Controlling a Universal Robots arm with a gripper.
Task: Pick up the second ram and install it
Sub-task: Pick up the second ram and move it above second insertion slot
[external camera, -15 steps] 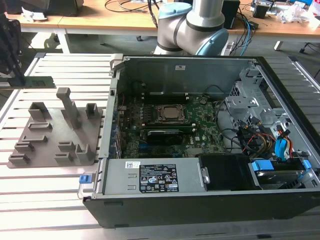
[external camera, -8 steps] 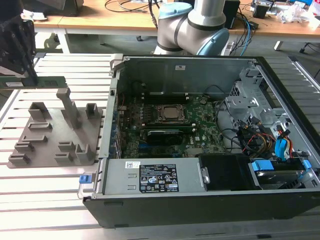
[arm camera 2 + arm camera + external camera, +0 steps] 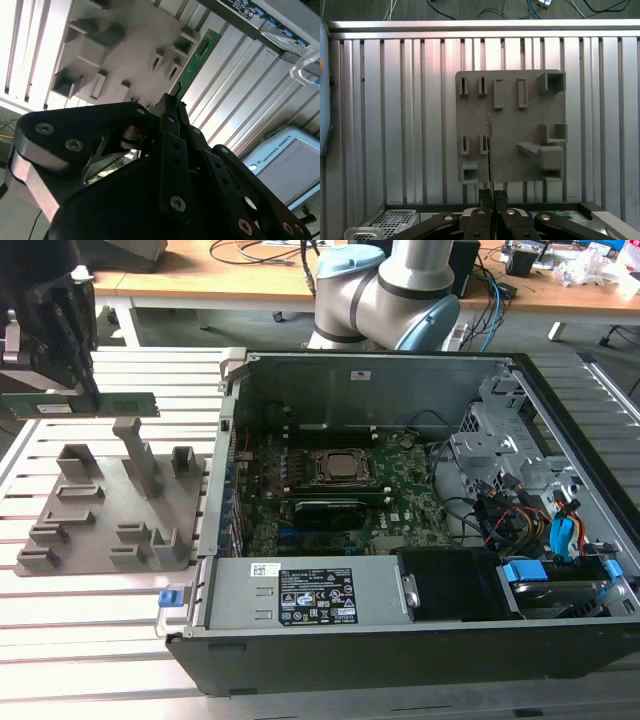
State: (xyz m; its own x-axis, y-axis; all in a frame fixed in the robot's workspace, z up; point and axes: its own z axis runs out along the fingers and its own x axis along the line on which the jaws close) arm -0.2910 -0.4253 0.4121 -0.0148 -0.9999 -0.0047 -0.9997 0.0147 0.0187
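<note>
In the exterior view we see a black gripper (image 3: 88,390) at the exterior view's left, raised above a grey slotted fixture plate (image 3: 100,530). The plate lies on a slatted aluminium table (image 3: 90,640). The gripper is clenched on the second ram (image 3: 100,405) — a long, narrow green stick with a pale label. It is held level in the air, clear of the plate's upright posts.

In the first wrist view the two fingers (image 3: 484,197) are pressed together on the stick, which appears edge-on as a thin line over the plate. In the second wrist view the green stick juts out past the fingertips, alongside the plate's edge.

Just beside the plate, toward the exterior view's right, an open computer case (image 3: 400,665) lies on its side — its green motherboard (image 3: 410,495) faces up. The robot arm (image 3: 400,280) rises behind the case.
</note>
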